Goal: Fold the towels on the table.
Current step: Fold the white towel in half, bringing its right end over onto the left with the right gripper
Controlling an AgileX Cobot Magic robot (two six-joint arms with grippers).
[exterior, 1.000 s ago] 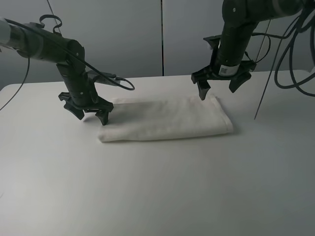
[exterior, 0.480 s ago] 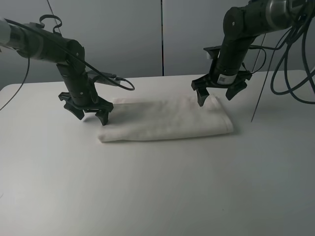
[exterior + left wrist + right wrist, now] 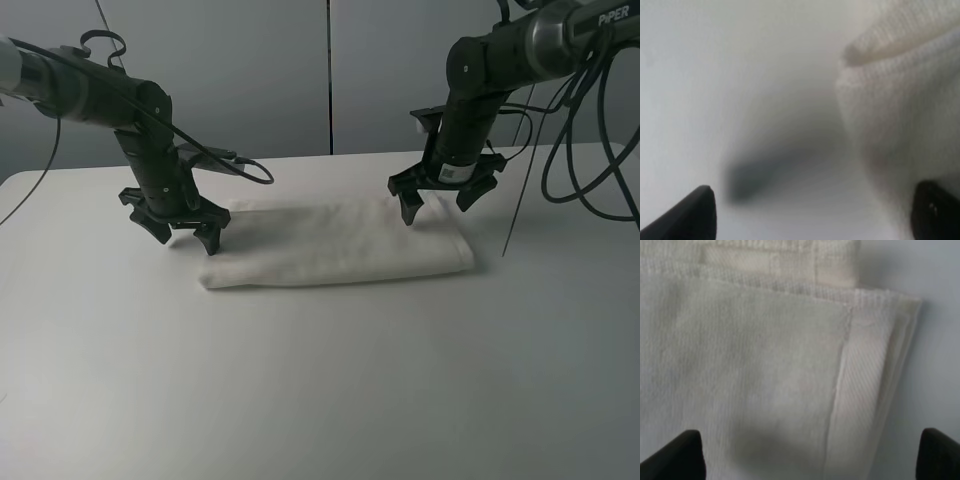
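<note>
Your left fingers (image 3: 209, 238) stand wide apart and empty at the left end of the folded towel (image 3: 340, 245), 1 tip over the cloth and 1 over the bare desk (image 3: 320, 390). The towel lies flat across the desk's far half. Your right fingers (image 3: 409, 210) are also spread and empty, above its far right corner and woven border band (image 3: 860, 390). Black cables (image 3: 560, 150) hang behind, clear of the towel. Since 1 second ago, only the right fingers have dropped closer.

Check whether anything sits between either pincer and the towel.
Nothing visible does. The left pincer stands open at the left end of the towel, and the right pincer is open over its far right corner. No other object shows near either.
</note>
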